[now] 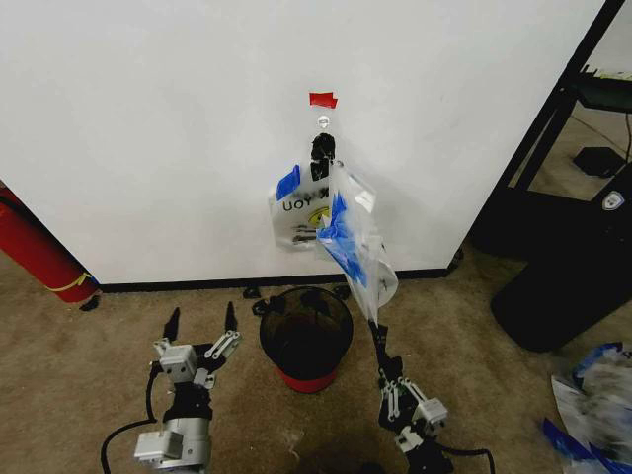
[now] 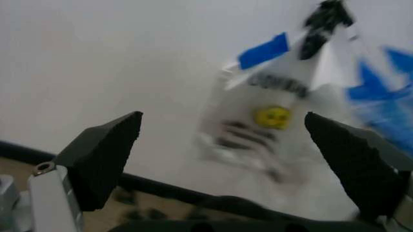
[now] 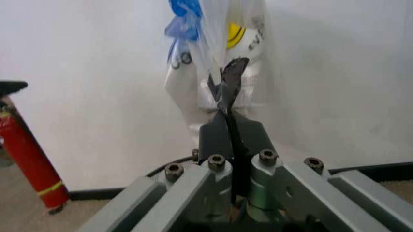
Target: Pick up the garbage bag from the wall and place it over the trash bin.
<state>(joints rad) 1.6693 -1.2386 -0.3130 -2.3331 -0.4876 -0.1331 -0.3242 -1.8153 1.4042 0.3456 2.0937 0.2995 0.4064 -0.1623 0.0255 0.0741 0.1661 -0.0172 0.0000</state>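
On the white wall (image 1: 148, 118), a hook marked with red tape (image 1: 323, 99) carries a black clip (image 1: 323, 150). From there the clear garbage bag (image 1: 357, 247) with blue strips slants down to my right gripper (image 1: 375, 328), which is shut on its lower end. The right wrist view has the same gripper (image 3: 229, 84) pinching the film of the garbage bag (image 3: 210, 43). The black trash bin (image 1: 306, 336) with a red base stands on the carpet below, between my arms. My left gripper (image 1: 200, 321) is open, left of the bin, its fingers (image 2: 103, 157) spread wide and holding nothing.
A white smiley-face shopping bag (image 1: 299, 212) hangs behind the garbage bag, also seen at the wall as the shopping bag (image 2: 271, 118). A red cylinder (image 1: 35, 252) leans at the left. Black furniture (image 1: 563, 267) stands at the right, with crumpled plastic (image 1: 592, 395) on the carpet.
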